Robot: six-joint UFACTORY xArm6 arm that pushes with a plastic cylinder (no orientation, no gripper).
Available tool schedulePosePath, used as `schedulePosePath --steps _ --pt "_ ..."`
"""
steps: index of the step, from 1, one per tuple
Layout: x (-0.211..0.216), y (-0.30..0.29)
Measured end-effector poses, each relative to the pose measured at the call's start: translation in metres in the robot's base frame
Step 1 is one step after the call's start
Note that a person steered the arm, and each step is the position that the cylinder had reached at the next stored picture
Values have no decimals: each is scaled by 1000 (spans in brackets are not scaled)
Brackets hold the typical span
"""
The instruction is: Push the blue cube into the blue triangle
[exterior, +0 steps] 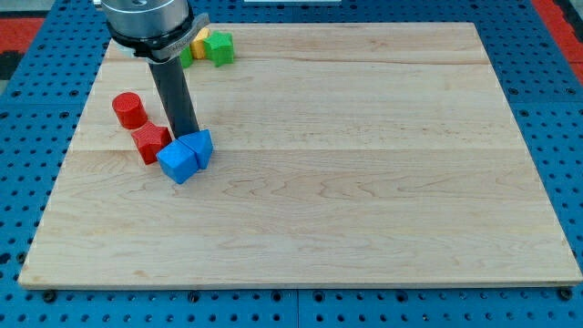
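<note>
The blue cube point(177, 163) lies on the wooden board at the view's left, touching the blue triangle point(200, 145) just to its upper right. My tip point(185, 135) stands right behind the two blue blocks, at their upper edge, touching or almost touching them. The dark rod rises from there to the arm's head at the view's top left.
A red block point(150, 142) touches the blue cube's left side. A red cylinder point(128, 109) stands further up-left. A green block point(219, 47), a yellow block point(199, 44) and another green piece point(186, 56) sit at the board's top left, partly hidden by the arm. The board point(364, 182) rests on a blue pegboard.
</note>
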State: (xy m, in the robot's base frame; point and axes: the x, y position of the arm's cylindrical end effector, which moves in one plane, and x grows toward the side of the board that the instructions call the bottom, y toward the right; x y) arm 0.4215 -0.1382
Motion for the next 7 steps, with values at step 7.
schedulePosePath --steps 7 --pt "148 -120"
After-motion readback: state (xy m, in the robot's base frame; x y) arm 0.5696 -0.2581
